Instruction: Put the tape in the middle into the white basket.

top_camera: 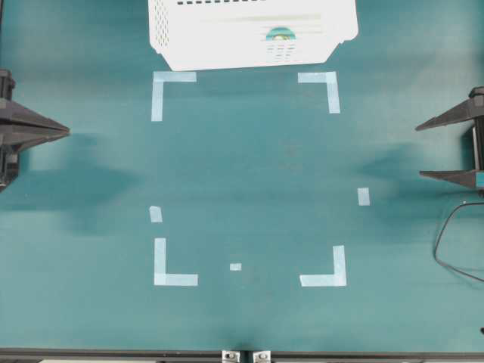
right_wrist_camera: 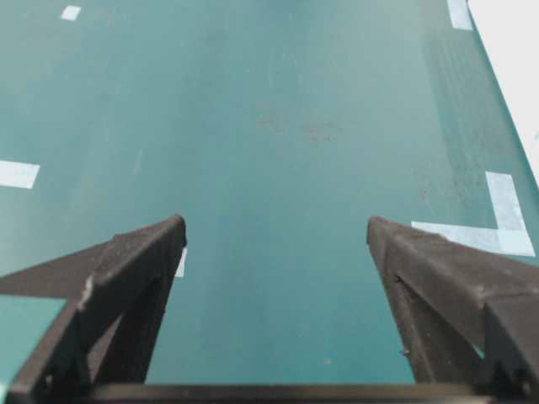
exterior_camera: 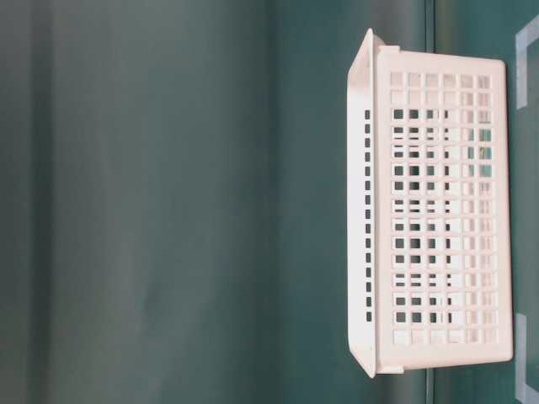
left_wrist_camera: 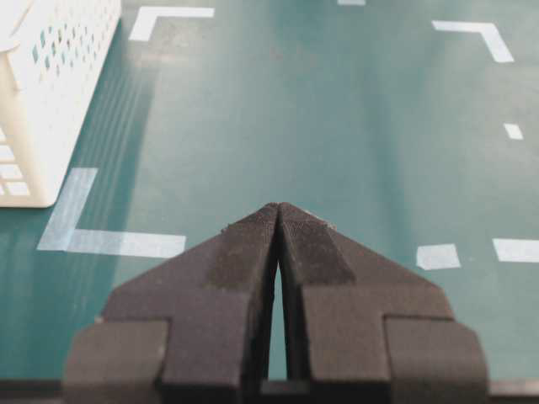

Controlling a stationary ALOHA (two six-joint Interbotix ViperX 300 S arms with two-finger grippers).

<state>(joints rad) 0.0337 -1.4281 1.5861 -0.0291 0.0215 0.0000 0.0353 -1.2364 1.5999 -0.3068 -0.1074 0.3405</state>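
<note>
The teal tape roll (top_camera: 279,33) lies inside the white basket (top_camera: 189,30) at the table's far edge, in its right half. The basket also shows in the table-level view (exterior_camera: 438,219) and at the left edge of the left wrist view (left_wrist_camera: 42,101). My left gripper (top_camera: 64,131) is shut and empty at the far left of the table, its tips (left_wrist_camera: 278,208) meeting. My right gripper (top_camera: 420,152) is open and empty at the far right, its fingers (right_wrist_camera: 152,244) wide apart over bare table.
Pale tape strips mark the corners of a square on the green table, such as one corner (top_camera: 172,79) near the basket. Small tape pieces (top_camera: 364,196) lie loose. A black cable (top_camera: 454,249) loops at the right edge.
</note>
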